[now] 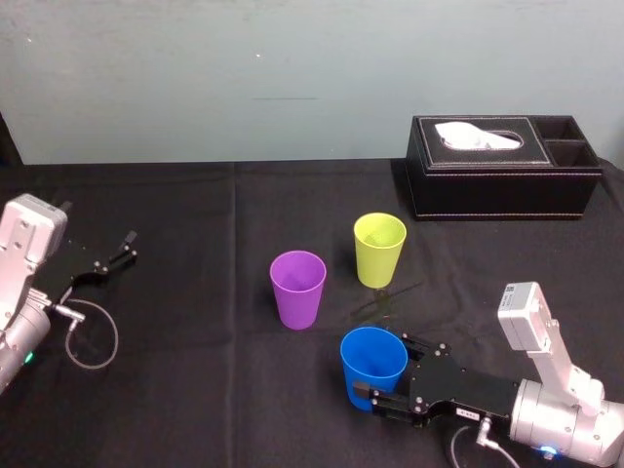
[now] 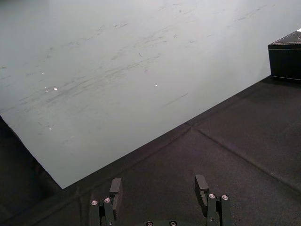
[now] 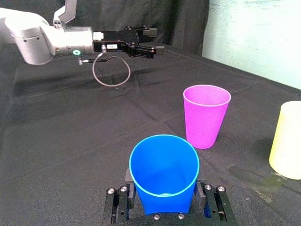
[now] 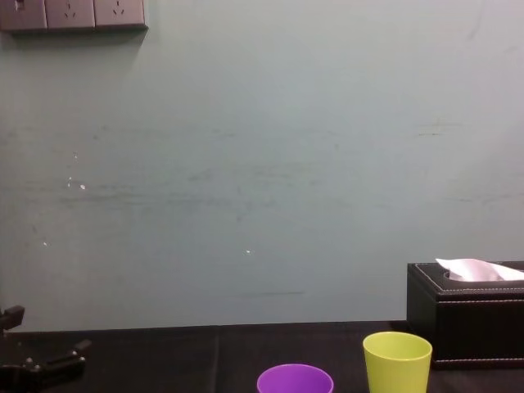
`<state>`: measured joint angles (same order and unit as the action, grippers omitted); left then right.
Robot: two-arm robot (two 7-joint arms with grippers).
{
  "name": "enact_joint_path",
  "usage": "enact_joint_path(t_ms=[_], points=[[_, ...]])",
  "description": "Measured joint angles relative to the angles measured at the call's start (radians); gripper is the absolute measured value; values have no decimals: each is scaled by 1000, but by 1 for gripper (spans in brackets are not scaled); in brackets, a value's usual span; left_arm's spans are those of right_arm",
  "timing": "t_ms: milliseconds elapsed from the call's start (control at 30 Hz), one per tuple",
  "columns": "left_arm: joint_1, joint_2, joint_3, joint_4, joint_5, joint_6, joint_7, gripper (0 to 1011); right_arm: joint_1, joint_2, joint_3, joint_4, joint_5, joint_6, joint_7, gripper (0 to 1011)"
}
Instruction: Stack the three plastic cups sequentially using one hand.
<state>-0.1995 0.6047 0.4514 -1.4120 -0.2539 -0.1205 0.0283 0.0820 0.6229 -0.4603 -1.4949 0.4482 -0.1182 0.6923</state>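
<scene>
2 slim fingers of the right gripper (image 1: 385,369) bracket the blue cup (image 1: 372,353), 1 on each side of its lower wall. In the right wrist view they look pressed against it, so I judge the cup gripped, not merely straddled. It stands upright at about 5 o'clock on the black table (image 1: 195,390). From it, the purple cup (image 1: 297,289) stands near at 10 o'clock and the yellow-green cup (image 1: 379,250) at 12 o'clock, both upright and apart from each other. A black tissue box (image 1: 502,180) lies farther off at 1 o'clock. The left gripper (image 1: 122,249) is parked at 9 o'clock by the table edge, fingers spread with nothing between them.

These tumblers look light, thin and smooth, so they would probably flex or slip under a hard squeeze. A moderate hold across the wall, leaving the tapered base free to nest, seems best.

Count: 3 cups, 1 of each colour; 1 tissue box; 2 grippers.
</scene>
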Motion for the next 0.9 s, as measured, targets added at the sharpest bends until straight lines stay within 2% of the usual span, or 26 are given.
enact_joint_path(t_ms=[233,467,633,900], points=[[0,0,0,0,0,0,0,1011,0,0,0,0,1,1,0,729],[0,0,0,0,0,0,0,1011,-18,-13,15,-11,-5,22,-64,728],[0,0,0,0,0,0,0,1011,-44,-9,50,-52,-5,50,-118,729],[0,0,0,0,0,0,0,1011,-54,11,111,-129,12,132,-177,728]])
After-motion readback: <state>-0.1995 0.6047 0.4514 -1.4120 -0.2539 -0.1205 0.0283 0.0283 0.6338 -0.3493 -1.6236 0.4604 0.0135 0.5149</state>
